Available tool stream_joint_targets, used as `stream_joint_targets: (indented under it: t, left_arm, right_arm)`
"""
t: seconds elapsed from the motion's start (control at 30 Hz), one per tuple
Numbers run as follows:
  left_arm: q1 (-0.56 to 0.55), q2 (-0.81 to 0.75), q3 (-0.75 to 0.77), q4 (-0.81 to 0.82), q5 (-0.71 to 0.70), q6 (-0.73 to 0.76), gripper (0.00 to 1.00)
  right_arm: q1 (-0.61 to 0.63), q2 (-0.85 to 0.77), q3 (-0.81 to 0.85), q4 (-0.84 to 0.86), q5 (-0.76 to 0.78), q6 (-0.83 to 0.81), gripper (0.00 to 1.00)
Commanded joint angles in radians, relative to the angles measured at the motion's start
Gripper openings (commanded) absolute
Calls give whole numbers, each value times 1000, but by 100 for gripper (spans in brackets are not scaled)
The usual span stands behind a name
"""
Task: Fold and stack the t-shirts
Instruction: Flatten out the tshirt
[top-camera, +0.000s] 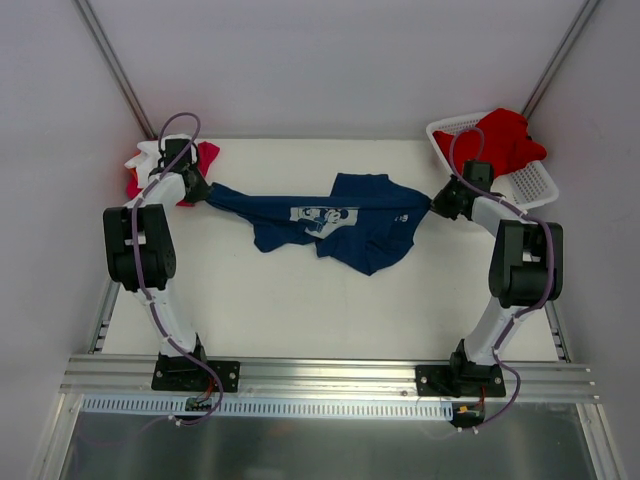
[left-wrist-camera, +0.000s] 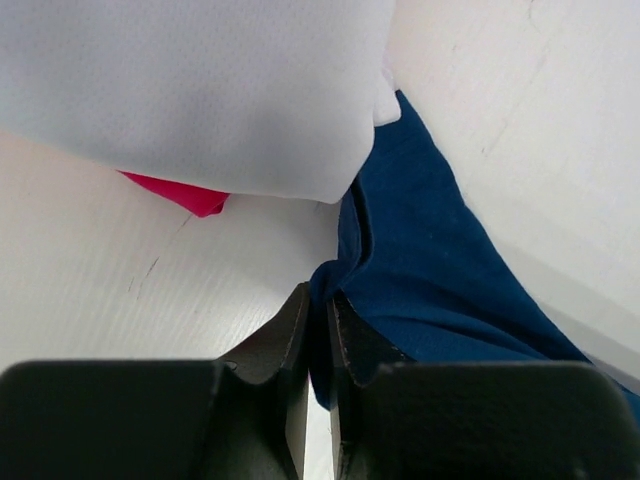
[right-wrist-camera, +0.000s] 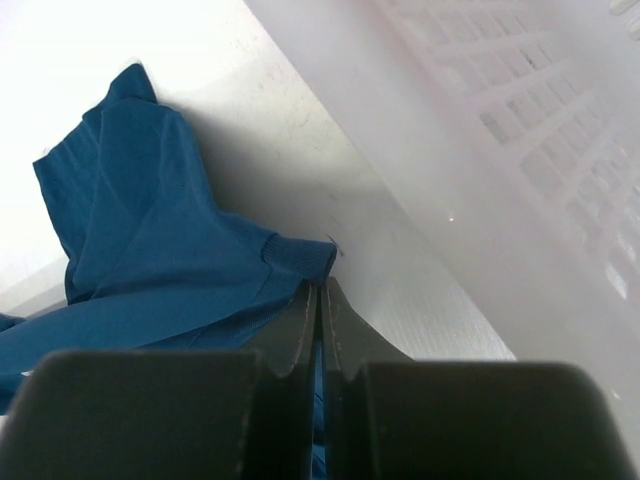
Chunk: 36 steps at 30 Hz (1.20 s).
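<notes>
The navy t-shirt (top-camera: 340, 228) with a white chest print is stretched across the back of the table between both arms. My left gripper (top-camera: 200, 190) is shut on its left end; in the left wrist view the blue cloth (left-wrist-camera: 440, 270) runs into the closed jaws (left-wrist-camera: 318, 300). My right gripper (top-camera: 437, 203) is shut on its right end; in the right wrist view the ribbed hem (right-wrist-camera: 300, 255) sits at the jaw tips (right-wrist-camera: 322, 290). A red t-shirt (top-camera: 510, 138) lies in the basket. White (top-camera: 145, 155) and red (top-camera: 207, 155) shirts lie behind the left gripper.
The white lattice basket (top-camera: 530, 185) stands at the back right, close beside my right gripper, and its wall (right-wrist-camera: 520, 150) fills the upper right of the right wrist view. In the left wrist view, white cloth (left-wrist-camera: 200, 90) hangs over a magenta edge (left-wrist-camera: 190, 195). Aluminium rails run along the near edge.
</notes>
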Motion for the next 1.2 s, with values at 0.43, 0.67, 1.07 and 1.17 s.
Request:
stream_joint_targets:
  t: [0.43, 0.67, 1.07, 1.17]
  left_arm:
    - [-30, 111, 140, 3, 33, 20, 76]
    - [-67, 47, 110, -3, 20, 22, 92]
    - [-344, -205, -24, -15, 27, -29, 85]
    - [-444, -230, -44, -14, 31, -62, 79]
  right_arm:
    - [66, 43, 91, -39, 59, -30, 3]
    - [90, 22, 106, -72, 84, -56, 40]
    - [166, -110, 136, -158, 238, -142, 40]
    - [181, -133, 140, -174, 245, -150, 40]
